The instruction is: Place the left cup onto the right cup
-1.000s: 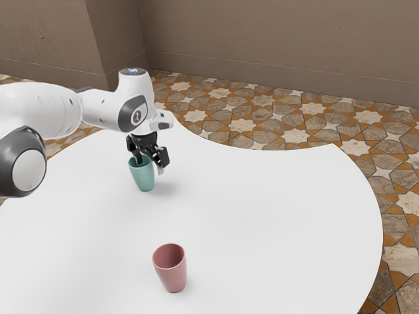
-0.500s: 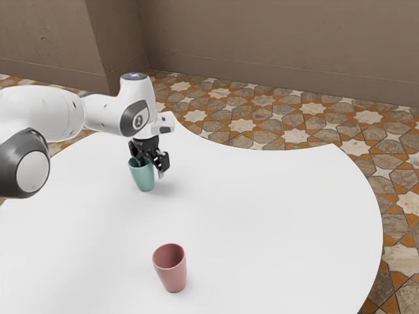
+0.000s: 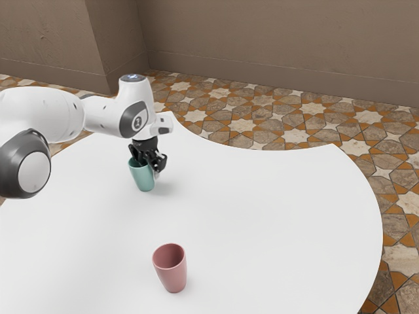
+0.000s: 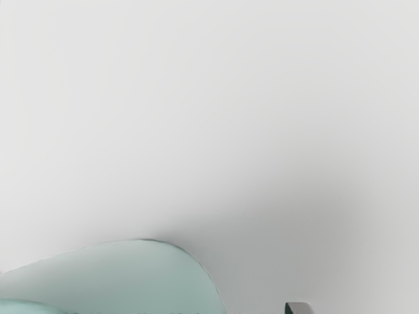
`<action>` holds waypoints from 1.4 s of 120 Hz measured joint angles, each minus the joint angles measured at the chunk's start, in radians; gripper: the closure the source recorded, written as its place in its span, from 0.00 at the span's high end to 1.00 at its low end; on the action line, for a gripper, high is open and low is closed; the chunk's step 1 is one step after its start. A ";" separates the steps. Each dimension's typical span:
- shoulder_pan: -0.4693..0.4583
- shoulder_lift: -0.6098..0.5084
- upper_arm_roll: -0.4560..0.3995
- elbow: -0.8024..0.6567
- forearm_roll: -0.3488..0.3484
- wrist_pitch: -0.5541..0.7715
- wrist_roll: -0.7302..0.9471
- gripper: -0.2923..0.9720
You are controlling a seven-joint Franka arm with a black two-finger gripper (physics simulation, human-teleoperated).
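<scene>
In the exterior view you have the white arm coming in from the exterior view's left, with the black gripper down at the rim of the teal cup. The gripper sits over the side of the rim that faces the exterior view's right. You cannot tell from here whether the claw is clenched on the cup wall or slack around it. The teal cup stands upright on the round white table, its base on the surface. The pink cup stands upright too, well apart from the teal one and nearer the camera, with only bare tabletop between the two. Nothing lies on the table between them. Beyond the table's far edge you see the patterned star-tile floor and the brown wall.

In the wrist view you have the teal cup as a large pale-green curve just under the hand, with white table spreading beyond it. A small dark piece sits beside the cup, with too little of it showing to name.
</scene>
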 joint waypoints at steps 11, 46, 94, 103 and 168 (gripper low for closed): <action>0.000 -0.001 0.001 0.000 0.000 0.001 0.002 0.37; 0.000 0.000 0.001 -0.001 0.000 0.005 0.009 0.21; -0.003 -0.012 0.001 -0.001 0.007 0.002 0.002 0.16; -0.004 -0.021 0.001 -0.001 0.007 0.001 0.000 0.15; -0.044 -0.192 -0.005 -0.095 0.015 -0.026 -0.029 0.15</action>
